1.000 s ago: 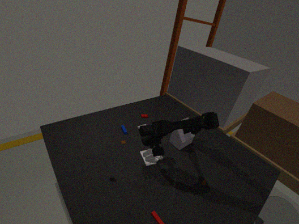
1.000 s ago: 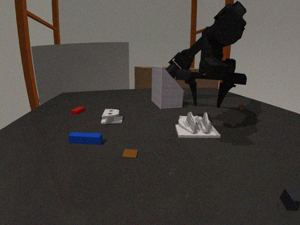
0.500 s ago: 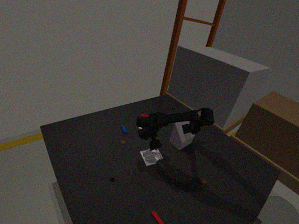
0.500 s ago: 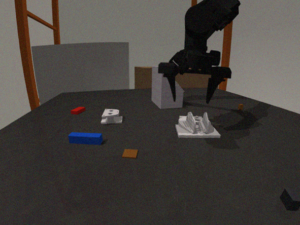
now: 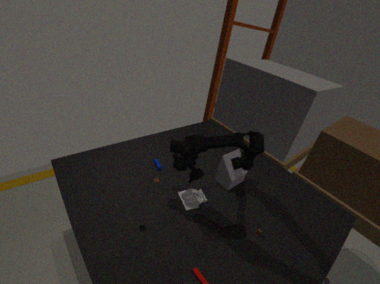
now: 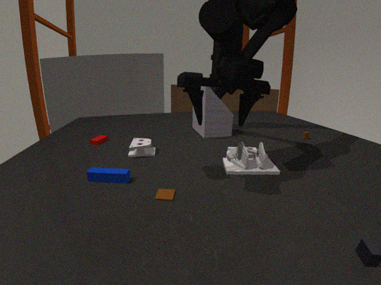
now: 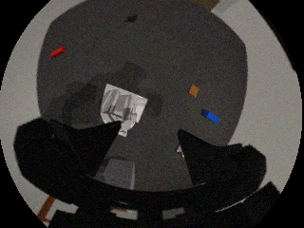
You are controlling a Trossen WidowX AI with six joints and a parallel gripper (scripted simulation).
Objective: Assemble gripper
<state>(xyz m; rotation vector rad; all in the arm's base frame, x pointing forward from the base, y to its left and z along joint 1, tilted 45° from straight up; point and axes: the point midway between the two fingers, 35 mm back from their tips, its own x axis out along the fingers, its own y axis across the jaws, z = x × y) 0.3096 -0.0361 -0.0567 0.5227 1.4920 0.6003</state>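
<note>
The gripper base (image 5: 187, 204) (image 6: 251, 171) (image 7: 139, 101) is a pale plate flat on the table. Two pale jaws stand up on it side by side, one jaw (image 6: 242, 156) at the left and the other jaw (image 6: 263, 157) at the right in the exterior view. I cannot tell whether their teeth mesh. The housing plate (image 6: 140, 143), white with two holes, lies apart from the base, left in the exterior view; only a sliver shows in the wrist view, and the arm hides it in the top view. My gripper (image 6: 220, 124) (image 7: 150, 128) is open and empty, above the table and clear of the base.
A grey-lilac slanted block (image 5: 228, 172) (image 6: 216, 119) (image 7: 120, 173) stands behind the base. A blue block (image 5: 157, 163) (image 6: 108, 175) (image 7: 211, 117), an orange tile (image 5: 156, 180) (image 6: 165, 194) (image 7: 194, 90), a red block (image 6: 99, 139), a long red bar (image 5: 203, 280) and a dark bracket (image 5: 142, 227) (image 6: 369, 256) lie around.
</note>
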